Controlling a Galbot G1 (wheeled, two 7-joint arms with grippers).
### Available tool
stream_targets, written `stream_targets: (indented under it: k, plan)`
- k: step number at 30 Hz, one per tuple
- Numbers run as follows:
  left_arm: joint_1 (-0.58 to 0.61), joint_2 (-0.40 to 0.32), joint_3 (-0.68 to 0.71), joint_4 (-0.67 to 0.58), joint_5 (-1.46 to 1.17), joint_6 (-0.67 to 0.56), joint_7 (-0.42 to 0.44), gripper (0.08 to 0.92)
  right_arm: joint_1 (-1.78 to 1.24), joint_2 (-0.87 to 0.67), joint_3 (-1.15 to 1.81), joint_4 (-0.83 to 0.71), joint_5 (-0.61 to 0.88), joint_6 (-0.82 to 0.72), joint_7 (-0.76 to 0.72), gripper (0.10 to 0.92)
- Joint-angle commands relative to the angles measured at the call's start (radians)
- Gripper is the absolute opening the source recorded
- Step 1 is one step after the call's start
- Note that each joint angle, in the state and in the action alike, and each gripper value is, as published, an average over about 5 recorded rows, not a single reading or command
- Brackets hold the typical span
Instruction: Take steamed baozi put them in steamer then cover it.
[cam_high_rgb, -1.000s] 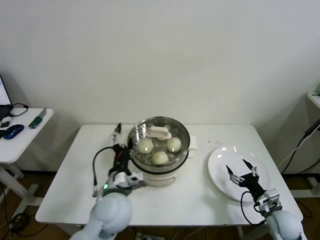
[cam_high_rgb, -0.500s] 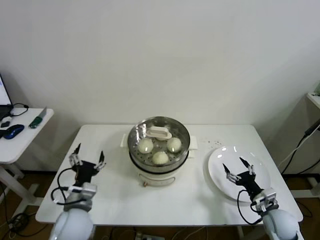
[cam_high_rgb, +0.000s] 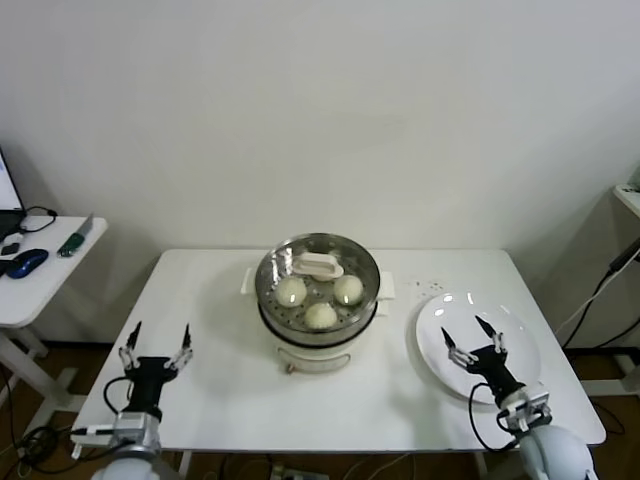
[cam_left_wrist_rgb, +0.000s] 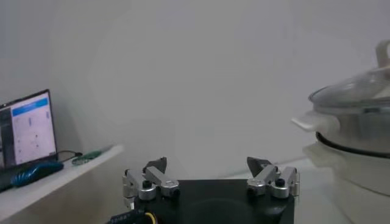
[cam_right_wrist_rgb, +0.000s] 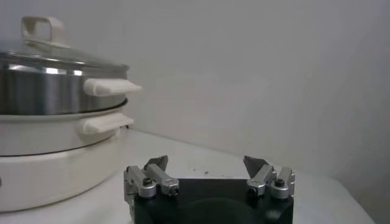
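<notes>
- Steamer (cam_high_rgb: 318, 300) stands mid-tabletop toward the rear edge, glass cover (cam_high_rgb: 318, 275) seated on it; three baozi (cam_high_rgb: 320, 314) visible through the glass, a fourth can't be made out.
- White plate (cam_high_rgb: 520, 330) lies near the tabletop's (cam_high_rgb: 400, 390) right edge, bare.
- Side desk (cam_high_rgb: 45, 265) off to the left carries a mouse (cam_high_rgb: 27, 262) and a laptop.
- Left pincer (cam_high_rgb: 156, 347) at the front-left corner, fingers spread, holding nothing, well apart from the steamer.
- Right pincer (cam_high_rgb: 470, 342) over the plate, spread, holding nothing; steamer lies to its left.
- Left wrist view adds the lit laptop screen (cam_left_wrist_rgb: 25, 128); right wrist view shows the pot's side handles (cam_right_wrist_rgb: 109, 103) and the cover handle (cam_right_wrist_rgb: 44, 29) in profile.
- Nothing stands between either pincer and the steamer.
</notes>
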Motion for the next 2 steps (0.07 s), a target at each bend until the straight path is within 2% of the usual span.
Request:
stream_targets:
  k: [1,2]
  plan:
    - [0.034,-0.022,-0.055,0.065,-0.077,-0.141,0.015,0.823,-0.003,0.011,-0.001,0.009,0.002,0.012,0.001,0.823]
    - [0.035,-0.022,-0.055,0.065,-0.075,-0.141,0.016,0.823,-0.004,0.011,-0.002,0.009,0.001,0.012,0.001,0.823]
